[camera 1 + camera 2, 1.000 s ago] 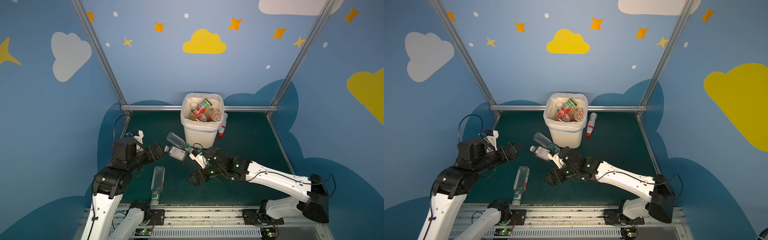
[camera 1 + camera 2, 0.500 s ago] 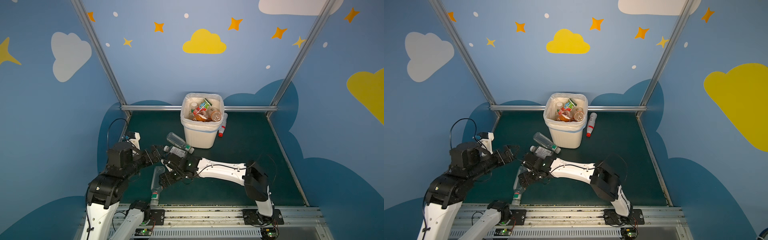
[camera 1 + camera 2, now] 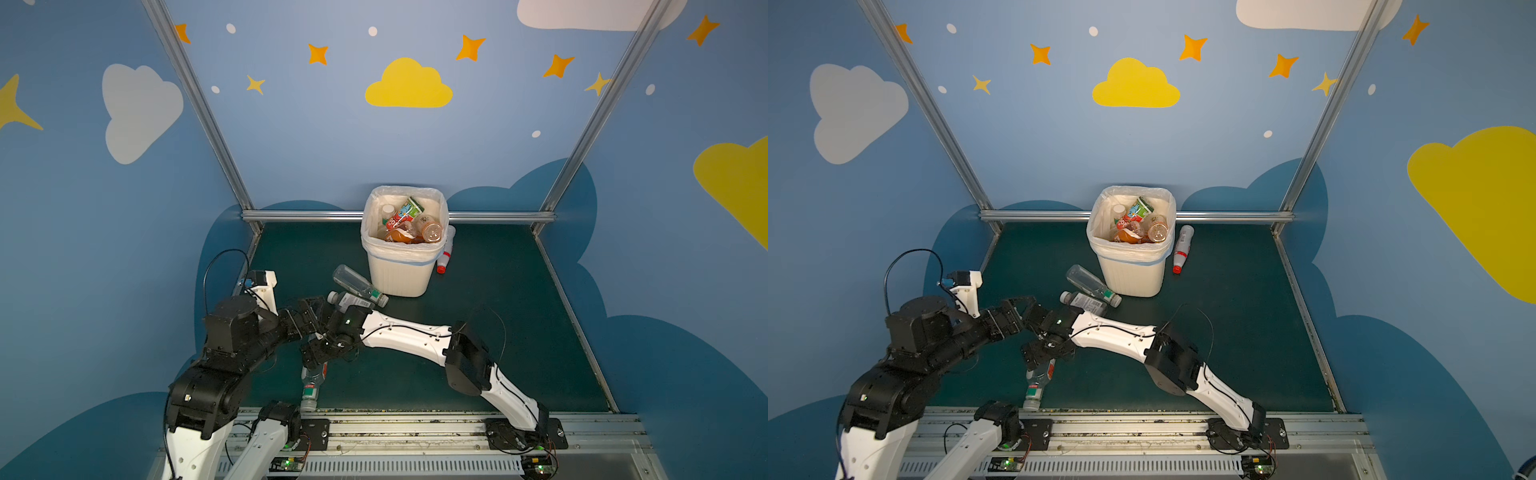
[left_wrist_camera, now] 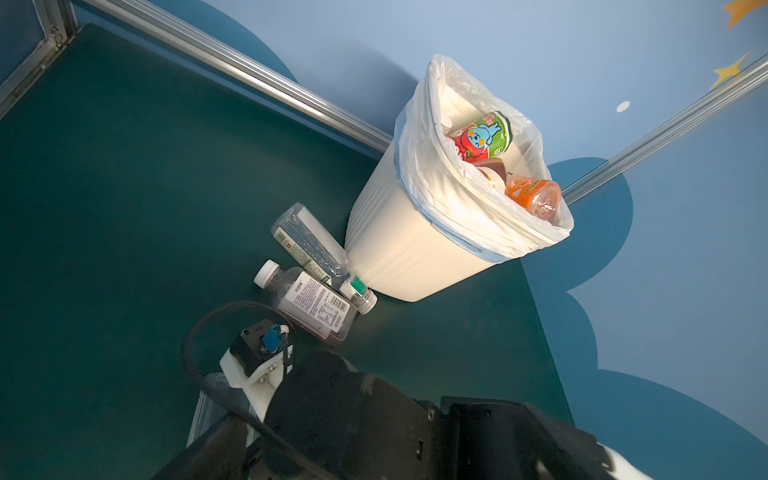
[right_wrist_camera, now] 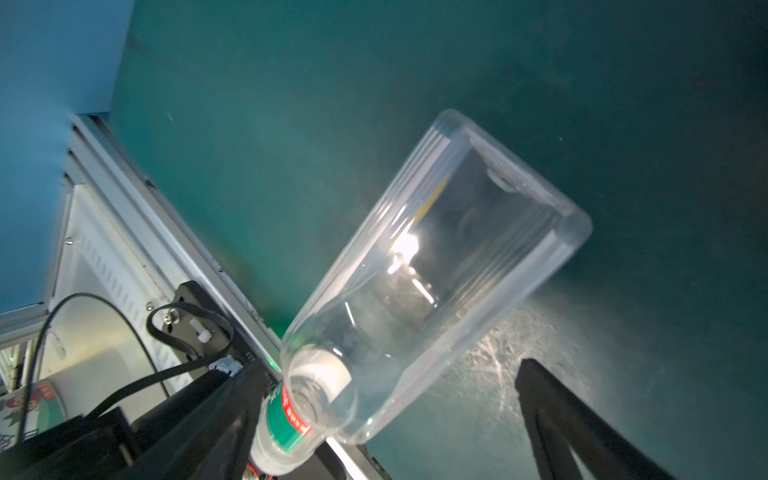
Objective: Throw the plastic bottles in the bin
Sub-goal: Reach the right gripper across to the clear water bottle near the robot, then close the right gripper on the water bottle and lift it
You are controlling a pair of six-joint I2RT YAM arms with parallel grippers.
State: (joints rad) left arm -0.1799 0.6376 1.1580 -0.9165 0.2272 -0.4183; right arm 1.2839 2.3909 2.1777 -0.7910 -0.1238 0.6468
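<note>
The cream-white bin [image 3: 398,275] [image 3: 1130,276] [image 4: 409,249] stands at the back, filled with several plastic bottles. A clear bottle with a green and red neck label [image 5: 436,270] [image 3: 311,384] lies near the front edge. My right gripper [image 5: 386,415] [image 3: 316,358] hangs open over it, one finger on each side of it, with its right fingertip apart from it. Two more bottles lie left of the bin: one with a green neck label and a white-capped one [image 3: 347,301] [image 4: 312,304]. My left gripper [image 3: 312,313] [image 3: 1020,309] is open and empty just behind the right wrist.
A white bottle with a red cap [image 3: 445,253] [image 3: 1182,249] lies against the bin's right side. The metal front rail [image 3: 395,428] runs just past the front bottle's cap. The right arm's wrist fills the foreground of the left wrist view.
The right arm has swung left across the mat and now has its gripper over the front bottle, jaws a little wider. The left arm has drawn back slightly.
</note>
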